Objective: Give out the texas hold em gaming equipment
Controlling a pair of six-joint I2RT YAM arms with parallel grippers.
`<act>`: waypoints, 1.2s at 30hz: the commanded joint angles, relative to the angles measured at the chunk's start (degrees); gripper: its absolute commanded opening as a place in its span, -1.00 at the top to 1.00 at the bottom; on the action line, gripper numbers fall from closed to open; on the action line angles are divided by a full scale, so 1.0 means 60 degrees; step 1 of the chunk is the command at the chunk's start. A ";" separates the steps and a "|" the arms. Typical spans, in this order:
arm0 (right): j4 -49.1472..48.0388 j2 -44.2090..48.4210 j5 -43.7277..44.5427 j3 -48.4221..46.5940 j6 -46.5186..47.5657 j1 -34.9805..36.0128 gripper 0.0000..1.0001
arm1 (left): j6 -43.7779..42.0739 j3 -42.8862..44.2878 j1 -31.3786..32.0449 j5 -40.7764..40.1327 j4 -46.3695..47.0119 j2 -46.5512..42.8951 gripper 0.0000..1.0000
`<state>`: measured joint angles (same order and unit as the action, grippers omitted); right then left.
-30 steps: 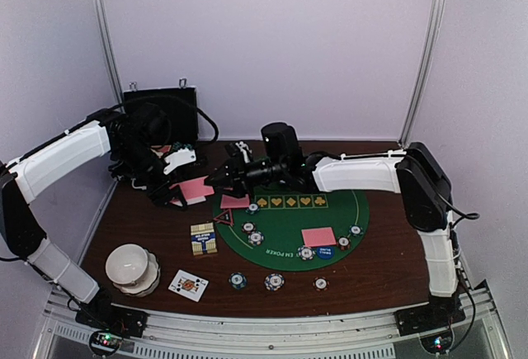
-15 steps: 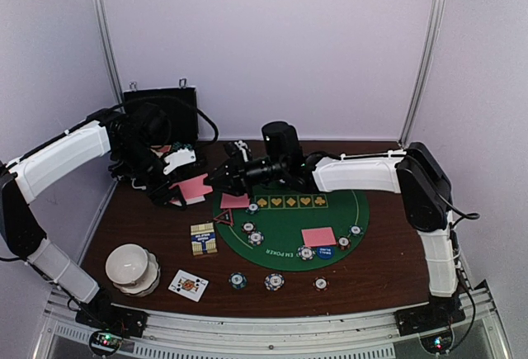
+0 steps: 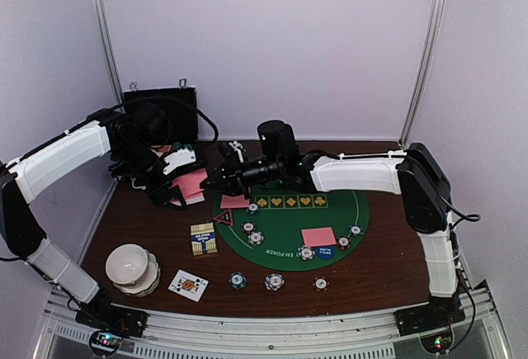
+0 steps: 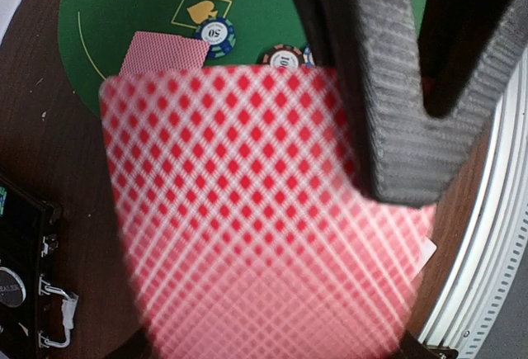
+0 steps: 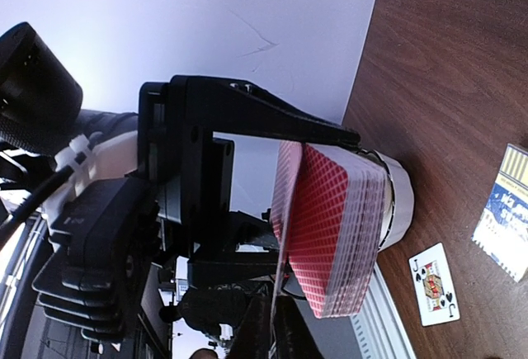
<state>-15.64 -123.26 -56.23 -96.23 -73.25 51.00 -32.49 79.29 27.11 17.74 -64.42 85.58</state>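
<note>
One chip (image 4: pixel 215 35) reads 50 — mat (image 4: pixel 132 4) (green) reads TEXAS.

L arm (image 3: pixel 62 157) is bent in from left of frame, wrist turned toward centre. L gripper (image 3: pixel 175 196) is clamped on card deck (image 3: pixel 191 184). R arm (image 3: pixel 355 173) is stretched horiz. from right side to centre-left. R gripper (image 3: pixel 213 184) is closed, w/ single card (image 5: pixel 286 186) pinched off deck.
</note>
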 commanded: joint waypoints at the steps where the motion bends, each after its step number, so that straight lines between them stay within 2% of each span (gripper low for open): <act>1: 0.0432 0.0208 -0.0092 -0.0244 0.0413 -0.0161 1.00 | -0.0096 0.0002 -0.0007 -0.0015 0.0358 -0.0229 1.00; 8: 0.0499 0.0781 -0.0194 0.0471 0.0566 -0.0759 1.00 | -0.0093 -0.0001 -0.0007 -0.0085 0.0359 -0.0230 1.00; 14: 0.0766 0.1423 -0.0352 0.1367 0.0940 -0.1731 1.00 | -0.0102 -0.0016 -0.0007 -0.0170 0.0364 -0.0248 1.00; 20: 0.1889 0.1645 -0.0429 0.1728 0.1898 -0.2996 1.00 | -0.0085 0.0009 -0.0007 -0.0155 0.0353 -0.0256 1.00; 28: 0.3899 0.0904 -0.0077 0.0838 0.3409 -0.4495 1.00 | -0.0099 0.0028 -0.0007 -0.0152 0.0343 -0.0270 1.00; 33: 0.5370 0.0042 0.0463 -0.0355 0.4383 -0.4986 1.00 | -0.0093 0.0042 -0.0007 -0.0092 0.0325 -0.0260 1.00; 36: 0.5653 -0.0439 0.0739 -0.0865 0.4599 -0.5174 1.00 | -0.0093 0.0021 -0.0008 -0.0122 0.0322 -0.0262 1.00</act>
<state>12.03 -122.50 -55.18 -97.34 -50.59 21.08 -32.49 79.24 27.11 16.60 -63.55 85.49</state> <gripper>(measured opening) 0.003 0.666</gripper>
